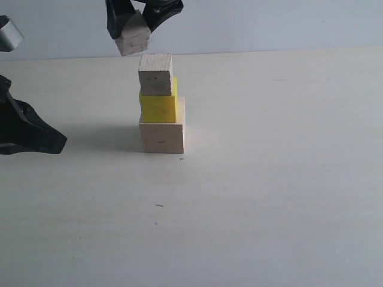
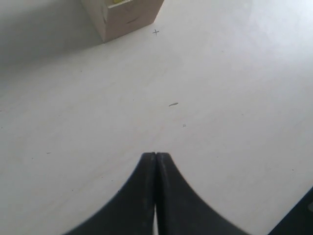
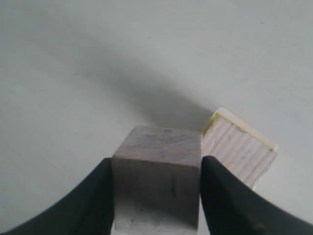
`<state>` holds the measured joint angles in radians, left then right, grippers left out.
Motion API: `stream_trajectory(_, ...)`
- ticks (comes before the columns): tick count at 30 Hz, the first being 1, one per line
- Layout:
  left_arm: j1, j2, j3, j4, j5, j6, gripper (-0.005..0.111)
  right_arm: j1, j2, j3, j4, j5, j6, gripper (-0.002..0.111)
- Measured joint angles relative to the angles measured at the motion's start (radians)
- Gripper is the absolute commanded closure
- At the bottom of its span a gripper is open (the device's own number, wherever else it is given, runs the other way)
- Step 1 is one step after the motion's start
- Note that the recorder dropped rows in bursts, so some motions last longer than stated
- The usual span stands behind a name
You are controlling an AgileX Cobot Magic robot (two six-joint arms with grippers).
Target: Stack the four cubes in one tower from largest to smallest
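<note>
On the table stands a tower of three cubes: a large pale wooden cube [image 1: 162,133] at the bottom, a yellow cube [image 1: 158,106] on it, and a medium wooden cube [image 1: 156,74] on top. My right gripper [image 1: 140,21] is shut on the small wooden cube [image 1: 133,37], which hangs tilted just above and left of the tower's top. In the right wrist view the small cube [image 3: 156,181] sits between the black fingers of my right gripper [image 3: 156,161], with the medium cube's top [image 3: 239,147] beside it below. My left gripper [image 2: 155,154] is shut and empty, well above the table at the left [image 1: 57,143].
The large cube's corner [image 2: 124,17] shows at the far edge of the left wrist view, next to a small cross mark [image 2: 155,32] on the pale tabletop [image 1: 269,197]. A silver cylinder [image 1: 9,33] sits at the upper left.
</note>
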<state>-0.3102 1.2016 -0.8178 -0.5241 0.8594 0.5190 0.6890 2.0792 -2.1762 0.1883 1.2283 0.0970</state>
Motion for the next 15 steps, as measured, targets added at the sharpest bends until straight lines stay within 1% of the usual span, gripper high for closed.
stream_trajectory(4,0.000,0.000,0.000,0.000,-0.002,0.000,0.107,0.000,0.000,0.000,-0.004,0.000,-0.183,0.106)
stream_trajectory(5,0.000,0.000,0.000,0.000,-0.002,0.000,0.107,0.000,0.000,0.000,-0.004,0.000,-0.340,0.106)
stream_trajectory(6,0.000,0.000,0.000,0.000,-0.002,0.000,0.107,0.000,0.000,0.000,-0.004,0.000,-0.410,0.106)
stream_trajectory(7,0.000,0.000,0.000,0.000,-0.002,0.000,0.107,0.000,0.000,0.000,-0.008,0.000,-0.566,0.106)
stream_trajectory(8,0.000,0.000,0.000,0.000,-0.002,0.000,0.107,0.000,-0.001,0.000,-0.008,0.000,-0.617,0.106)
stream_trajectory(9,0.000,0.000,0.000,0.000,-0.002,0.000,0.107,0.000,-0.002,0.000,-0.024,0.000,-0.724,0.106)
stream_trajectory(11,0.000,0.000,0.000,0.002,-0.002,0.000,0.107,0.000,-0.004,0.000,-0.086,0.000,-0.778,0.106)
stream_trajectory(13,0.000,0.000,0.000,0.006,-0.002,0.000,0.107,0.000,-0.004,0.000,-0.128,0.000,-0.770,0.106)
stream_trajectory(15,0.000,0.000,0.000,0.006,-0.002,0.000,0.107,-0.002,-0.004,0.000,-0.130,0.000,-0.759,0.106)
